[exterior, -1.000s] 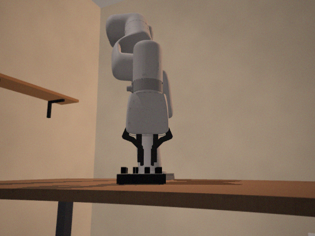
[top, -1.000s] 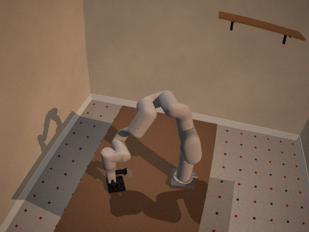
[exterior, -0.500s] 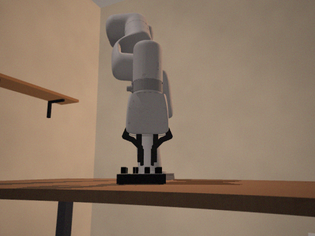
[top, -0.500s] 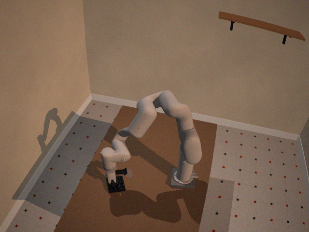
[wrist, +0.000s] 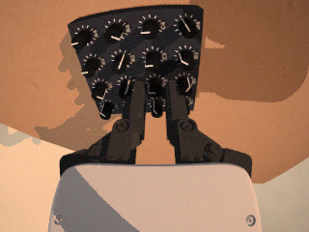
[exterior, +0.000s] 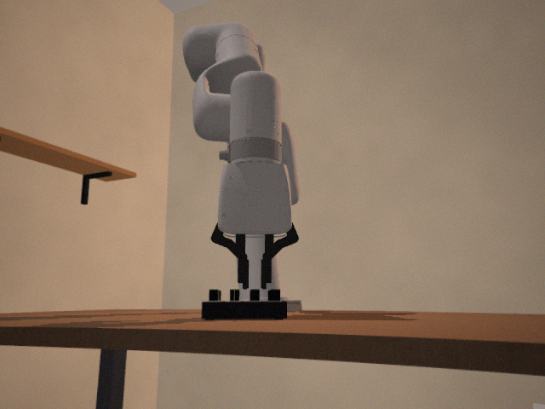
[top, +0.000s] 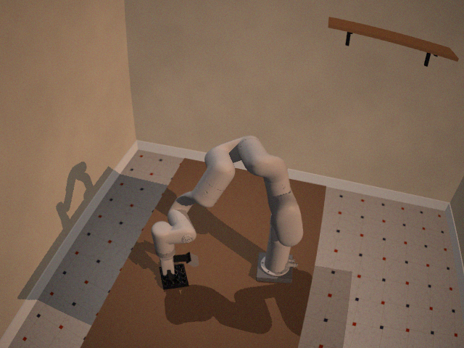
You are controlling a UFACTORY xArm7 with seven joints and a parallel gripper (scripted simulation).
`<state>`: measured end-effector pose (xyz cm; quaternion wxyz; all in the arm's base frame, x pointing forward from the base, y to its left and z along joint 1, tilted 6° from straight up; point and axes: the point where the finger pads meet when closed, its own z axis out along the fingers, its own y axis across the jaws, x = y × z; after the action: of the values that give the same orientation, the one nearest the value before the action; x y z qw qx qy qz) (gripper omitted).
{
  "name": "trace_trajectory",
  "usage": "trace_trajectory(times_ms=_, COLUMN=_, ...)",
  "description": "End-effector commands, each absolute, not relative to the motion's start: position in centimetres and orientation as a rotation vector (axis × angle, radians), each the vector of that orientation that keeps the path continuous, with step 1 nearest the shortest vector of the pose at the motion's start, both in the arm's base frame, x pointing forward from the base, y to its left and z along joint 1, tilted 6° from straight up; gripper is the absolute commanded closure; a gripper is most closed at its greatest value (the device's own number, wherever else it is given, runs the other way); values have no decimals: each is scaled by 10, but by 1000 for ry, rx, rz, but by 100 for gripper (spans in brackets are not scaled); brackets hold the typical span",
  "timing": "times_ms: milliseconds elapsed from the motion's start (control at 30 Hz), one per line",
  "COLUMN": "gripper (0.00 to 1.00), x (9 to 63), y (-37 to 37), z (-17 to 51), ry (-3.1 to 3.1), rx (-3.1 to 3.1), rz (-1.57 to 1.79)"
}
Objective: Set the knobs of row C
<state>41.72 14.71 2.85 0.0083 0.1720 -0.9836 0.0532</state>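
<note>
The black knob box [top: 179,280] [exterior: 243,310] [wrist: 138,18] stands on its feet on the brown table [top: 232,303] [exterior: 396,327]. It carries four rows of black knobs with white lines. My gripper [top: 169,272] [exterior: 254,285] [wrist: 154,93] hangs straight down over the box, its fingertips just above the knob tops. The fingers stand a narrow gap apart, to either side of one knob [wrist: 156,84] in the third row from the far edge in the wrist view. They touch nothing that I can see. The printed names are too small to read, and the fingers hide parts of the near rows.
The arm's base [top: 274,272] is bolted to the table to the right of the box. A wooden shelf [top: 391,37] [exterior: 57,158] hangs on the wall, well above the table. The table's edge [exterior: 307,352] runs in front of the box.
</note>
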Motion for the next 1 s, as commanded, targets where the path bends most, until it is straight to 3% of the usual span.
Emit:
trace_trajectory(times_ms=0, gripper=81, x=419, y=148, z=27, ry=-3078, rx=539, rz=165)
trace_trajectory(times_ms=967, gripper=81, x=419, y=147, z=20, ry=-3078, rx=539, rz=165)
